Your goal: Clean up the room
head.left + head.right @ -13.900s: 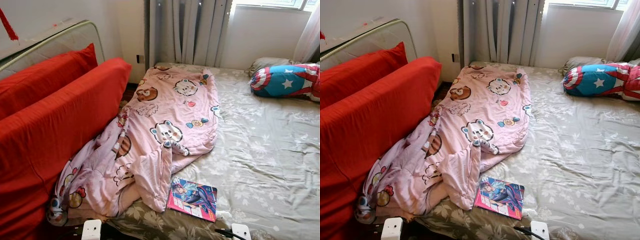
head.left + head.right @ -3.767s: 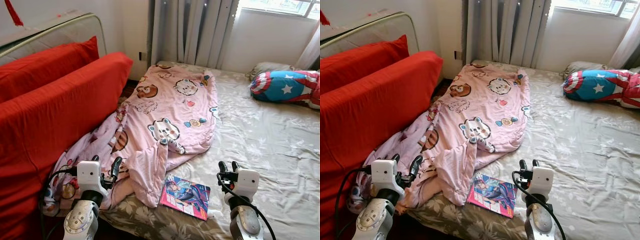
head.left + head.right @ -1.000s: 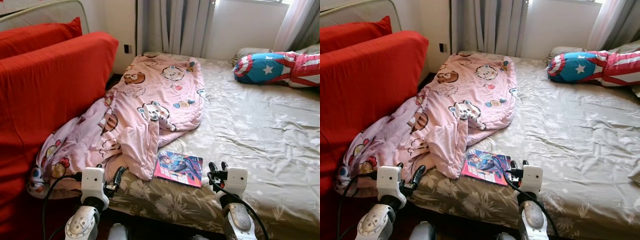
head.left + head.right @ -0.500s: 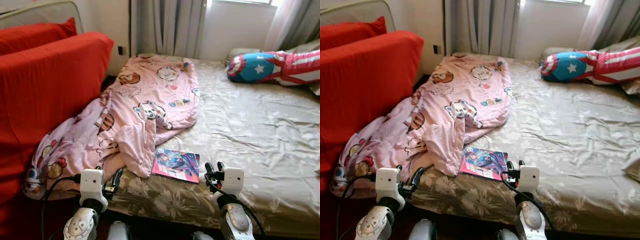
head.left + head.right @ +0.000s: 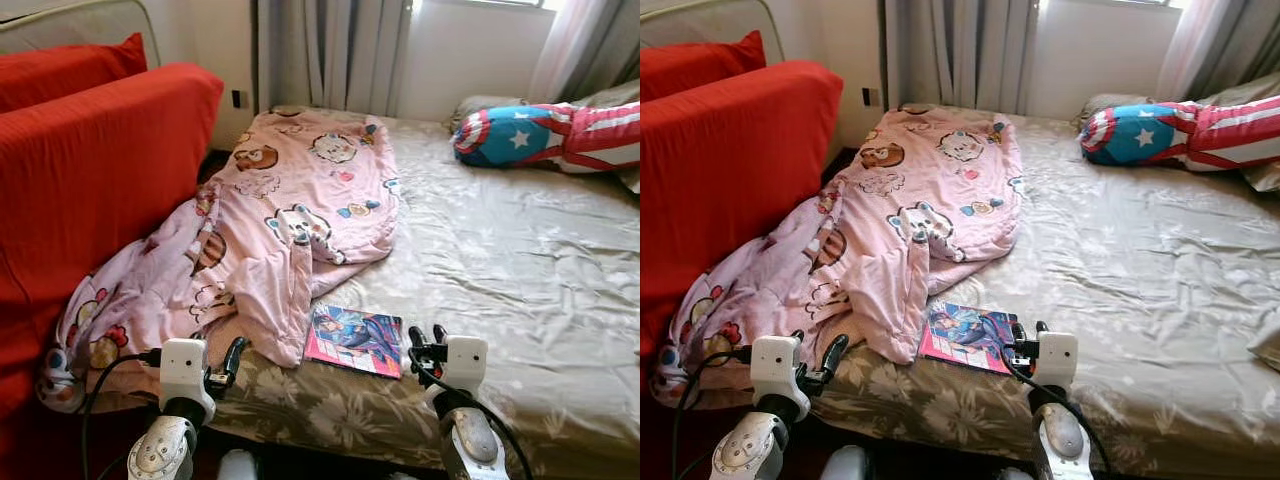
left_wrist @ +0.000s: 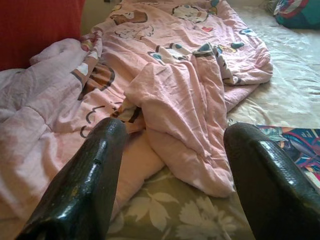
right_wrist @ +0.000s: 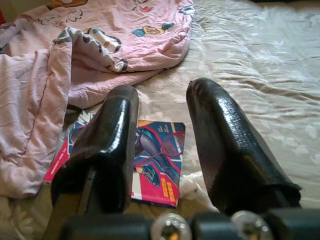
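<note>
Pink-edged book (image 5: 356, 340) at lower centre: we are hovering our right tool (image 5: 426, 336), parted and empty, and should approach its edge squarely.

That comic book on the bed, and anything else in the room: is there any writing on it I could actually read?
Comic book: yellow print on its pink strip shows in the right wrist view, too blurred to read.
Pink blanket: cartoon animals, no readable words.
Blue star pillow: a white star, no words.
</note>
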Motion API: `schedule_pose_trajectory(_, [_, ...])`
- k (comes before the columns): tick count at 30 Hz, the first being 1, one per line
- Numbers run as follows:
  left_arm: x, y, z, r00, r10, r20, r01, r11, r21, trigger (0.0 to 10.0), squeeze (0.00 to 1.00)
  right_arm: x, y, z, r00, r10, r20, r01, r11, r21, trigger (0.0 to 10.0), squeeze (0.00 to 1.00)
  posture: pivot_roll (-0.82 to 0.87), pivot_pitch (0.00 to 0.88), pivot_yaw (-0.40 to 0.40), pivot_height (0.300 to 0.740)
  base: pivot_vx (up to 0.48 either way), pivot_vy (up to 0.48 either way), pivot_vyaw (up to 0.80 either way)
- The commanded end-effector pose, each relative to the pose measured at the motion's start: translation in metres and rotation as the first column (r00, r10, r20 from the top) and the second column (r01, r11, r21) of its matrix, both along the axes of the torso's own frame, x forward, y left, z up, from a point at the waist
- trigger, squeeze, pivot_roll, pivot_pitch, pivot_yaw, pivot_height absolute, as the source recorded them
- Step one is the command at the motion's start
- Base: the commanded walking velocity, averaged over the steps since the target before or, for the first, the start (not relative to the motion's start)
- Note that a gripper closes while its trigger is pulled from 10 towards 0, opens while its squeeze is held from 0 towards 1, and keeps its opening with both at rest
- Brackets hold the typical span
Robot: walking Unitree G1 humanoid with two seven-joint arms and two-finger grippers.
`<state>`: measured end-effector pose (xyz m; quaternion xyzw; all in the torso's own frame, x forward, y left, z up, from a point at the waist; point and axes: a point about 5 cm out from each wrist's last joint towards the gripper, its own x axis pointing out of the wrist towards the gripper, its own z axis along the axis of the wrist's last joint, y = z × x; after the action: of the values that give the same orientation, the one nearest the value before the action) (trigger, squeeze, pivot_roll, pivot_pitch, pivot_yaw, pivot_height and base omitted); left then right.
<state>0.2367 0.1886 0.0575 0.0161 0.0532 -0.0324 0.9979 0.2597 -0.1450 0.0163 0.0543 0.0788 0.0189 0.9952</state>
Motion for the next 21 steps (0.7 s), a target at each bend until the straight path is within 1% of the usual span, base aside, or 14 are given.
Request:
schedule_pose_trajectory(1, [0.0, 0.001, -0.001, 1.0, 0.005, -0.003, -0.005, 1.0, -0.008, 10.0, 0.0, 0.001, 0.0, 0.0, 1.0, 0.009, -0.002, -0.009, 1.0, -0.001, 10.0, 0.0, 0.08, 0.0, -0.073, 0.626, 0.3, 0.0, 0.52])
schedule_pose_trajectory(3, [0.0, 0.0, -0.001, 1.0, 0.004, -0.002, -0.004, 1.0, -0.01, 10.0, 0.0, 0.0, 0.003, 0.0, 0.999, 0.038, 0.0, -0.038, 0.999, 0.007, 10.0, 0.0, 0.08, 0.0, -0.075, 0.626, 0.3, 0.0, 0.8])
schedule_pose_trajectory(6, [0.0, 0.0, -0.001, 1.0, 0.003, -0.002, -0.003, 1.0, -0.01, 10.0, 0.0, 0.0, 0.004, 0.0, 0.999, 0.038, 0.001, -0.038, 0.999, 0.01, 10.0, 0.0, 0.08, 0.0, -0.075, 0.626, 0.303, 0.0, 0.63])
schedule_pose_trajectory(15, [-0.001, 0.0, -0.001, 1.0, 0.007, 0.002, -0.007, 1.0, -0.014, 10.0, 0.0, 0.0, -0.002, -0.004, 1.0, -0.004, -0.028, 0.005, 1.0, 0.024, 10.0, 0.0, 0.08, 0.0, -0.076, 0.626, 0.299, 0.0, 0.0])
schedule_pose_trajectory(16, [-0.001, 0.0, -0.001, 1.0, 0.005, 0.003, -0.005, 1.0, -0.013, 10.0, 0.0, 0.0, -0.006, -0.006, 0.999, -0.035, -0.041, 0.036, 0.999, 0.04, 10.0, 0.0, 0.08, 0.0, -0.075, 0.626, 0.0, 0.0, 0.0])
schedule_pose_trajectory(17, [-0.001, 0.0, -0.001, 1.0, 0.005, 0.003, -0.005, 1.0, -0.013, 10.0, 0.0, 0.0, -0.006, -0.006, 0.999, -0.035, -0.041, 0.036, 0.999, 0.04, 10.0, 0.0, 0.08, 0.0, -0.075, 0.626, 0.0, 0.0, 0.0])
schedule_pose_trajectory(18, [0.0, 0.0, 0.0, 1.0, 0.002, 0.005, -0.002, 1.0, -0.012, 10.0, 0.0, -0.001, -0.015, -0.009, 0.992, -0.105, -0.067, 0.11, 0.991, 0.079, 10.0, 0.0, 0.08, 0.0, -0.074, 0.626, 0.0, 0.0, 0.0])
schedule_pose_trajectory(20, [0.0, -0.001, 0.0, 1.0, -0.001, 0.006, 0.001, 1.0, -0.011, 10.0, 0.0, -0.001, -0.023, -0.012, 0.981, -0.173, -0.089, 0.181, 0.979, 0.098, 10.0, 0.0, 0.08, 0.0, -0.073, 0.626, 0.0, 0.0, 0.0])
schedule_pose_trajectory(21, [0.0, -0.001, 0.0, 1.0, -0.003, 0.006, 0.003, 1.0, -0.01, 10.0, 0.0, -0.002, -0.031, -0.015, 0.966, -0.231, -0.116, 0.244, 0.963, 0.114, 10.0, 0.0, 0.09, 0.0, -0.071, 0.626, 0.0, 0.0, 0.0])
